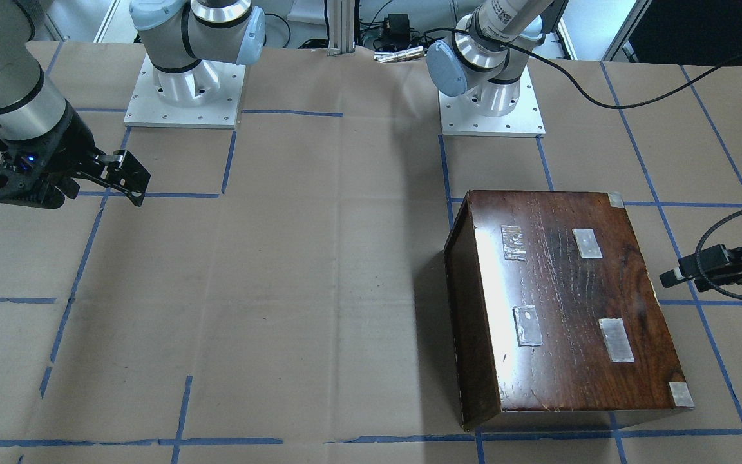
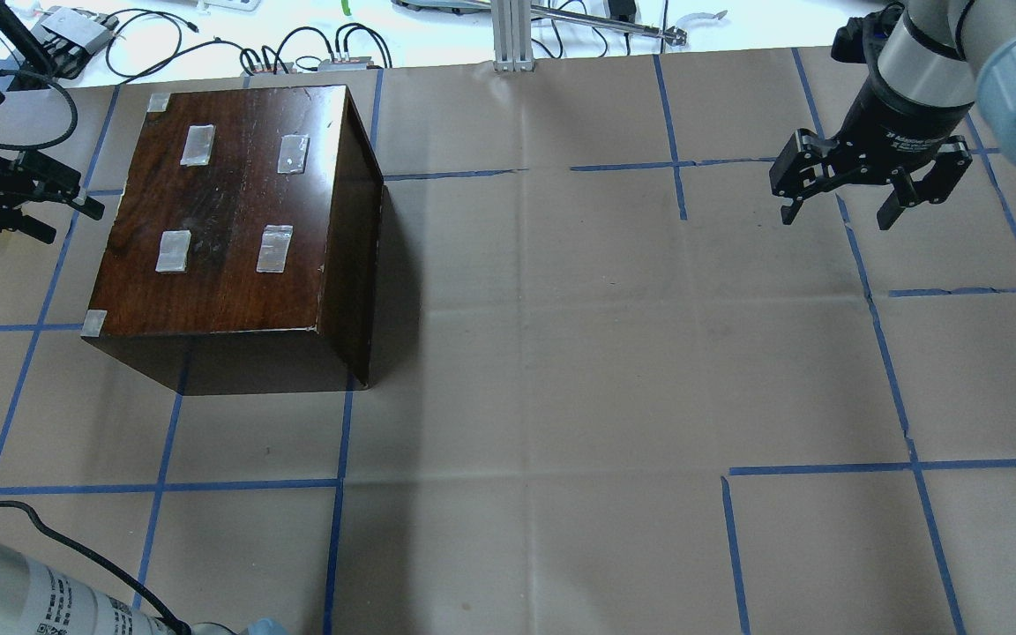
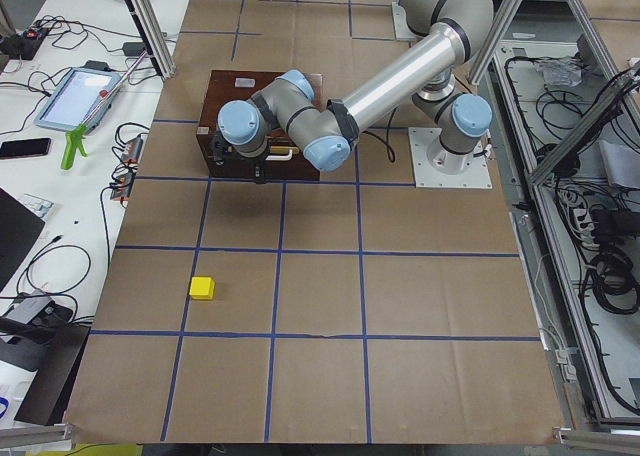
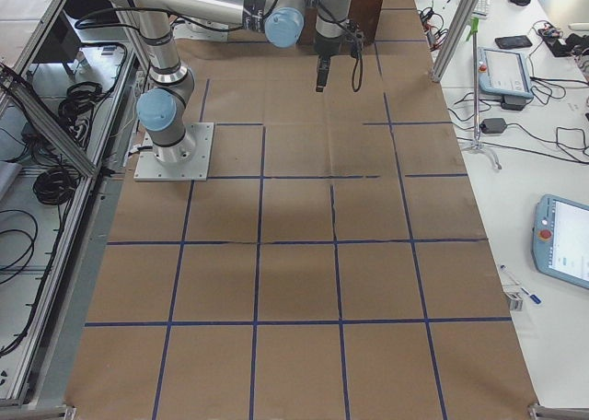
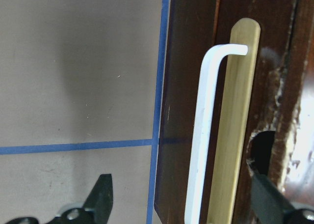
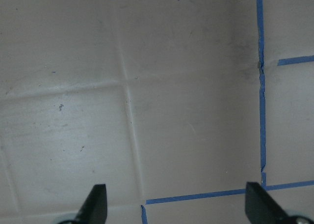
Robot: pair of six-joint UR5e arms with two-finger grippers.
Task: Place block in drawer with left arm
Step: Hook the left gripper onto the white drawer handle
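Block, small and bright yellow, lies nearest in the view from the left end. It rests alone on the paper-covered counter, inside one square of the blue tape grid and close to that square's line on the operators' side. It is well apart from the wooden box and touches neither arm.

Beyond it, the left arm stretches across the counter from its base. It holds the left gripper high above the counter, just off the box's front face. The left wrist view shows its two black fingers spread wide and gripping nothing. They stand to either side of a white bar handle mounted on a brass strip. One tip is out over the bare counter. The other is in front of the dark wood, by a rounded notch. The drawer is pushed into the box, and only its dark front is in sight.

From overhead, the box's glossy brown top carries four pale tape patches and taped corners.

Farthest off, the right gripper hangs above bare counter on the opposite side, well away from the box. Its fingers are parted and empty, with only paper and blue tape below them.
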